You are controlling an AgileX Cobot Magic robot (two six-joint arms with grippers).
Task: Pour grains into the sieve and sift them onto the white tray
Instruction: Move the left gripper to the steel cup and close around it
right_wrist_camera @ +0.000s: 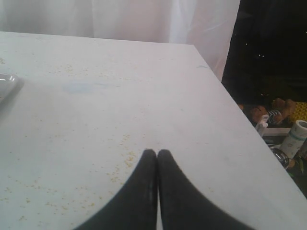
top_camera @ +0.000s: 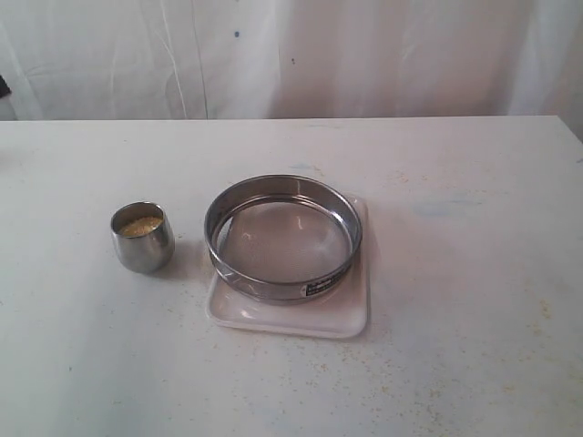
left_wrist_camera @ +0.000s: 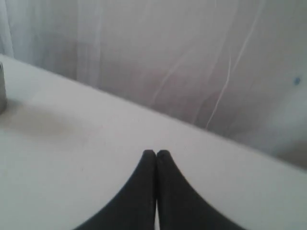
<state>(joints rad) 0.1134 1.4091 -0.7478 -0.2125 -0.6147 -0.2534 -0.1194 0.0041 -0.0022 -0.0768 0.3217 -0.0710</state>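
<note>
The sieve [top_camera: 282,238], a wide shallow steel ring with mesh bottom and a dark label, rests on the white tray [top_camera: 351,320] at the table's middle. To its left stands a small rounded steel cup [top_camera: 143,237] holding the yellow grains [top_camera: 139,225]. Only a dark tip of my left arm shows in the exterior view, at its left edge. My left gripper [left_wrist_camera: 156,153] is shut with nothing in it, high over bare table; a grey edge of the cup [left_wrist_camera: 2,88] shows at that frame's border. My right gripper [right_wrist_camera: 157,152] is shut and empty too, over the table with a corner of the tray [right_wrist_camera: 8,85] off to one side.
Stray yellow grains [right_wrist_camera: 122,165] are scattered on the white table [top_camera: 455,228]. A white curtain [top_camera: 291,55] hangs behind the table. In the right wrist view the table's edge [right_wrist_camera: 230,98] drops off to a dark area with clutter [right_wrist_camera: 283,124].
</note>
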